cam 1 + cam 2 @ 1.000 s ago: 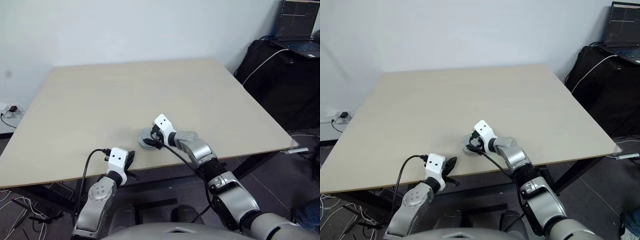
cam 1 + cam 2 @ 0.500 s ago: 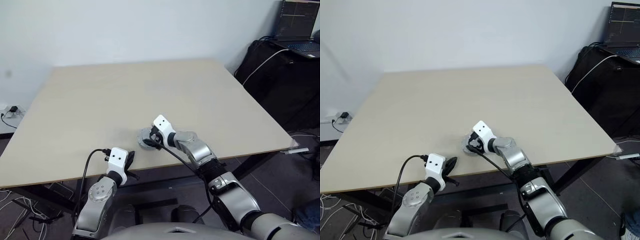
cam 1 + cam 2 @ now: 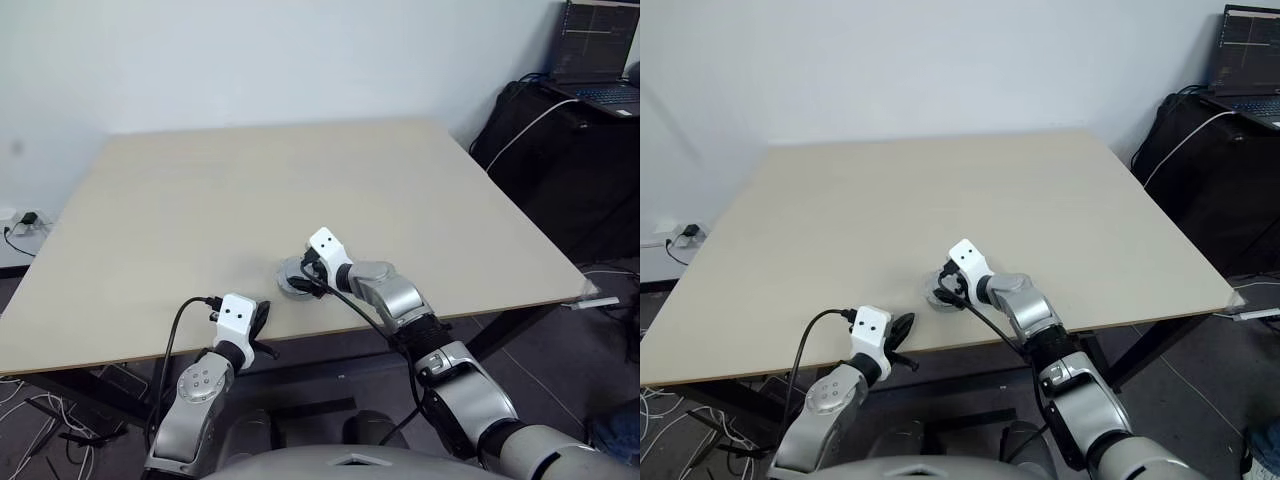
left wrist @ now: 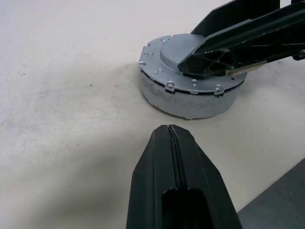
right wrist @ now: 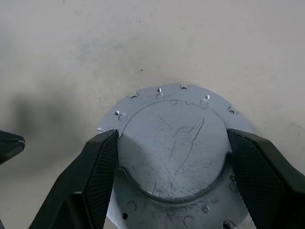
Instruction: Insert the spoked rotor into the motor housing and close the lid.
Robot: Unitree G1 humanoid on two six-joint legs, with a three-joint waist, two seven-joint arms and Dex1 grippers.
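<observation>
The lid (image 5: 174,152) sat flat atop the motor housing (image 4: 190,102), near the tabletop's (image 3: 250,200) front edge. Right end effector (image 5: 174,162) straddled the lid's raised centre, fingers (image 5: 97,167) spread wide against its sides (scratched grey face up). Left end effector (image 4: 174,143) hung just beside the housing, fingers pressed together, holding nothing.
</observation>
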